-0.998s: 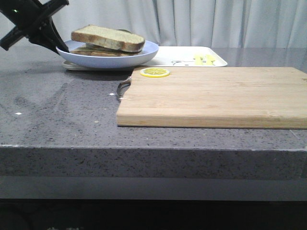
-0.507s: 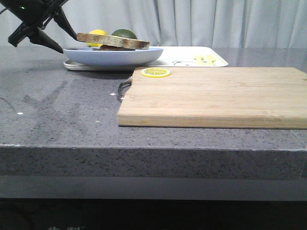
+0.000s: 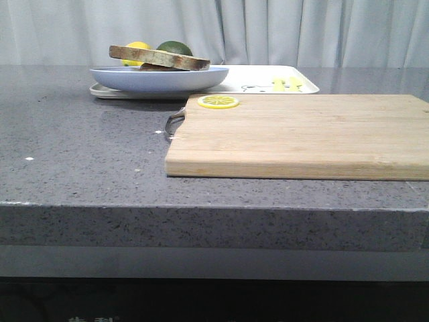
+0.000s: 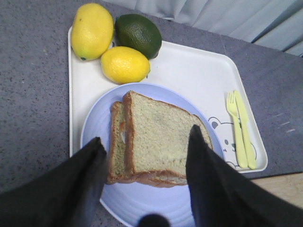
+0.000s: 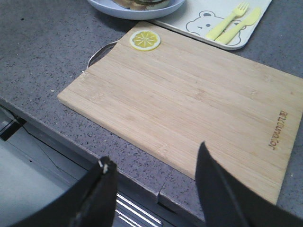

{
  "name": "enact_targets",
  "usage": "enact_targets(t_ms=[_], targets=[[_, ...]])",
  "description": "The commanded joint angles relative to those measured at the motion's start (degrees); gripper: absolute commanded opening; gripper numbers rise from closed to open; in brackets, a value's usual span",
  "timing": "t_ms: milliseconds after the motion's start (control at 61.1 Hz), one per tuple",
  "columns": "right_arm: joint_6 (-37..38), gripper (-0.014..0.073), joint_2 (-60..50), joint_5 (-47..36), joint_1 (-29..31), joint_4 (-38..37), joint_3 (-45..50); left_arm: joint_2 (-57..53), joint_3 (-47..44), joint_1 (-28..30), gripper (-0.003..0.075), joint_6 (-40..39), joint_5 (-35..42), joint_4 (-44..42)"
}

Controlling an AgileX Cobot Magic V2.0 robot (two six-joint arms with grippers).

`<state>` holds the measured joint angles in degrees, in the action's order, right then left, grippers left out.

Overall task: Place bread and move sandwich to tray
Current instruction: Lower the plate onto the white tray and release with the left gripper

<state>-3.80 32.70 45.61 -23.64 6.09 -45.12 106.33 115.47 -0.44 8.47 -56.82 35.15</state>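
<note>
The sandwich [image 3: 159, 58] lies on the light-blue plate [image 3: 161, 77], which rests on the white tray [image 3: 268, 77] at the back left. In the left wrist view the thick bread [image 4: 161, 137] lies on top of a lower slice [image 4: 117, 142] on the plate [image 4: 142, 203]; the egg is almost hidden between them. My left gripper [image 4: 146, 134] is open and empty above the plate, one finger on each side of the sandwich, apart from it. My right gripper [image 5: 155, 153] is open and empty over the table's front edge. Neither gripper shows in the front view.
A wooden cutting board [image 3: 301, 134] with a lemon slice [image 3: 217, 101] on its far left corner fills the right of the table. On the tray [image 4: 189, 75] lie two lemons [image 4: 125, 65], a lime [image 4: 138, 35] and a yellow fork and knife [image 4: 241, 127].
The left gripper held the tilted plate's rim, set it flat on the tray, let go and rose up and left out of the front view.
</note>
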Motion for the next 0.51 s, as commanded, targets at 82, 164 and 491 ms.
enact_targets(t_ms=[82,164,491], targets=[[-0.10,0.0402,0.09,-3.91,0.00,-0.20,-1.34,-16.21,-12.85,-0.05,0.0368,5.78,8.45,1.30],[-0.10,0.0402,0.09,-3.91,0.00,-0.20,-1.34,-21.37,-18.86,-0.49,0.0368,9.03,10.72,1.42],[-0.10,0.0402,0.09,-3.91,0.00,-0.20,-1.34,-39.04,-39.05,-10.09,0.0368,16.45,12.28,-0.33]])
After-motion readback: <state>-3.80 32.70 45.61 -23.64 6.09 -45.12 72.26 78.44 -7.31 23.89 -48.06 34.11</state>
